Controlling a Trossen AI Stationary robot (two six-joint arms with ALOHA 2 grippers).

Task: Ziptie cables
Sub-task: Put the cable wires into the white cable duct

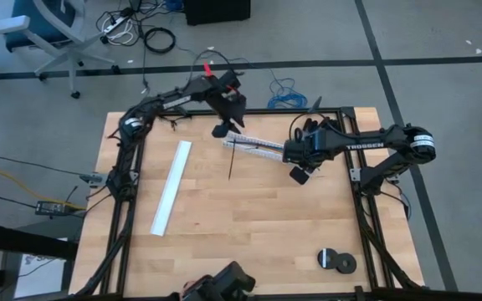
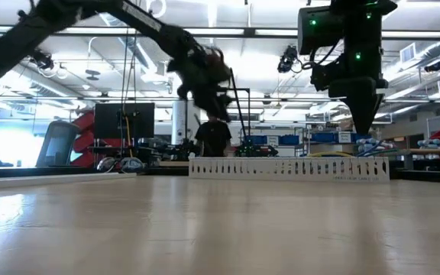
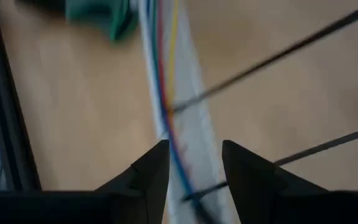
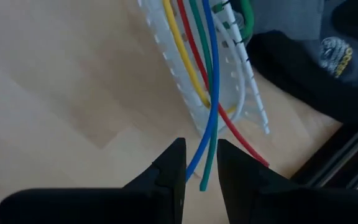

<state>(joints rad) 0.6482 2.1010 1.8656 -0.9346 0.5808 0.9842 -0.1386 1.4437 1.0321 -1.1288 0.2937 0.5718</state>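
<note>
Looking down on the wooden worktop (image 1: 249,226), we see the cables (image 4: 199,68), yellow, red, green and blue, lying along a white slotted channel (image 1: 256,147) near the far edge, between the two arms. Their ends run out past the channel's end on the right arm's side. The right pincer (image 4: 196,163) hangs just over those ends, its fingers (image 4: 169,168) standing a narrow gap apart with the blue and green cable ends lying in that gap; we cannot tell whether they actually clamp them. The left pincer (image 3: 194,167) hovers over the channel's other end, fingers part open, with the cables running between them below and nothing visibly gripped. Thin black zipties (image 3: 272,57) cross the wood just beside the channel. A second white channel (image 1: 171,186) lies well apart toward the left.
</note>
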